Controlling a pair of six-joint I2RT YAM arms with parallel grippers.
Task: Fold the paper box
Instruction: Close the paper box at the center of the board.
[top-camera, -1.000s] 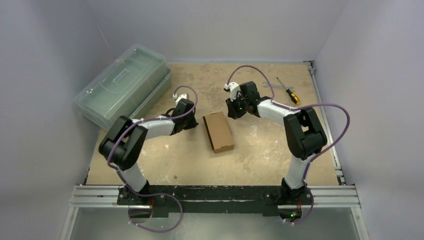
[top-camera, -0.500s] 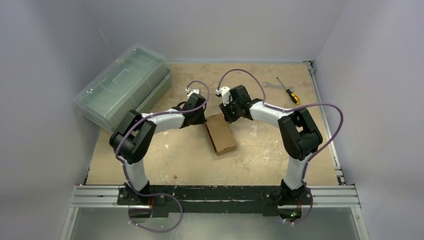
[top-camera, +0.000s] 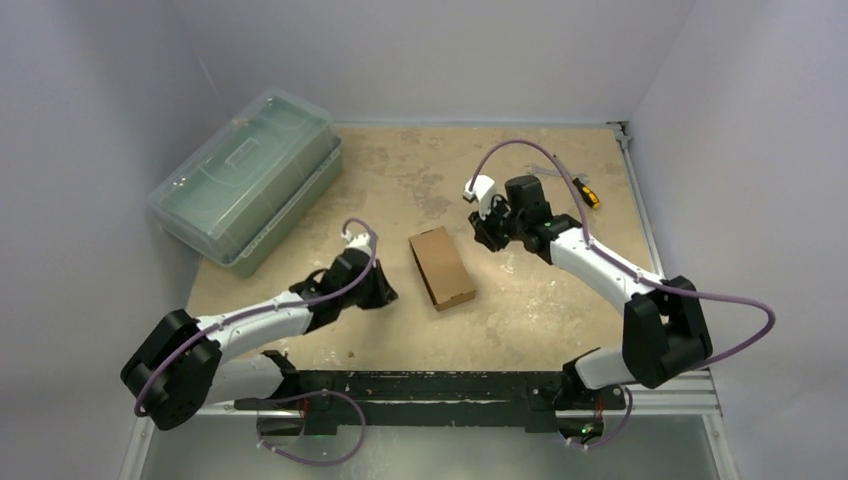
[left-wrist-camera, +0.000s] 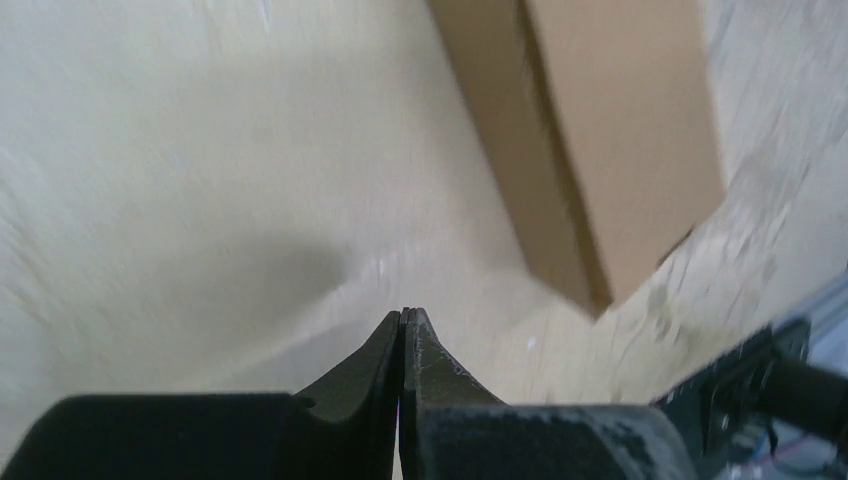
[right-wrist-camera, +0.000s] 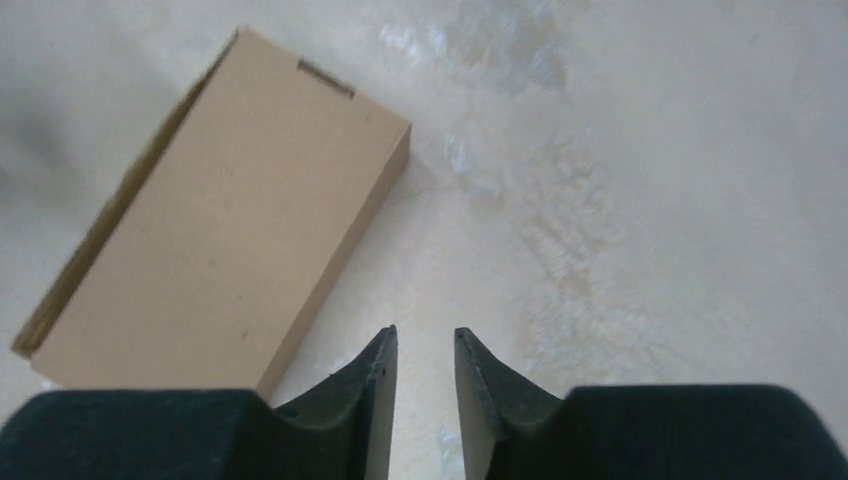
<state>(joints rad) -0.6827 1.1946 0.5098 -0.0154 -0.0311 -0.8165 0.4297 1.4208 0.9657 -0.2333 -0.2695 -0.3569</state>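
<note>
Both arms have pulled away, you'll notice. Half a second ago they crowded the far end of the box (top-camera: 441, 266), which has hardly shifted. Sweeping across now: the green plastic case (top-camera: 245, 175) sits at the table's (top-camera: 420, 165) ten o'clock. Your left gripper (top-camera: 383, 292) is low at the box's eight o'clock, near it but clear, jaws pressed together on nothing. The box lies on the table at centre, its long axis running roughly eleven to five. Your right gripper (top-camera: 487, 238) hangs at its two o'clock, jaws a narrow gap apart, empty. A screwdriver (top-camera: 590, 196) lies at the table's two o'clock, only partly visible.
</note>
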